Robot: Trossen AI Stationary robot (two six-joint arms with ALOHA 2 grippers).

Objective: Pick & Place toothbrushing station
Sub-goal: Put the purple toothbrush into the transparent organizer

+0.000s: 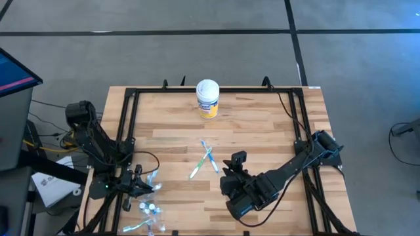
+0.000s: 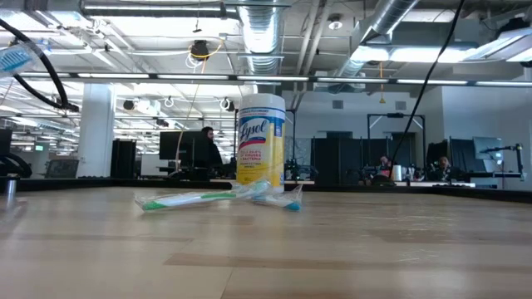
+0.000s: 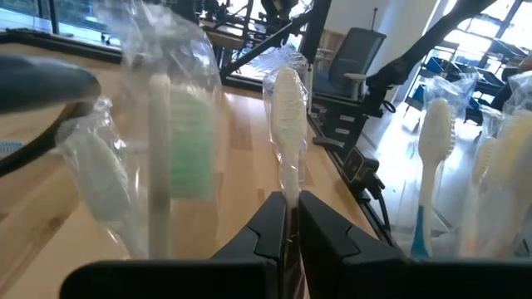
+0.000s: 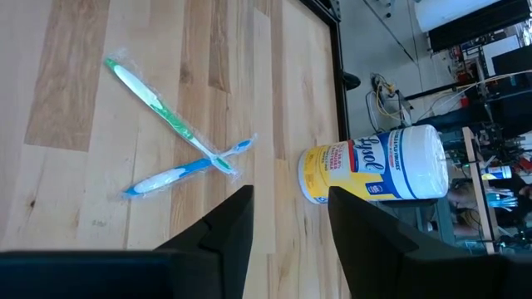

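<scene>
The left gripper (image 1: 146,186) sits at the table's (image 1: 262,131) near left corner with its fingers pressed together on a wrapped white toothbrush (image 3: 288,124); the brush stands straight up out of the jaws, bristle head well above the fingertips. Just beside this gripper, on both sides of the held brush, more wrapped toothbrushes (image 1: 147,213) crowd in, one of them green-bristled (image 3: 189,145), and a few blue-handled ones (image 3: 424,208) stand a little farther off. My reading is that this brush is being put down among the bunch here, about to be let go. To do it well, the gripper should open here and then back off clear of the neighbours' loose wrappers, since crinkled plastic could snag and drag a brush along; the grip is high, near the neck, so a gentle release would keep the long lower end from swaying.

Ahead of the right gripper (image 1: 231,172), a green toothbrush (image 4: 158,104) and a blue toothbrush (image 4: 187,170) lie crossed on the wood, touching where they overlap. Beyond them stands a Lysol wipes canister (image 1: 207,98). This gripper hangs above the table with its jaws part open, holding and touching nothing.
</scene>
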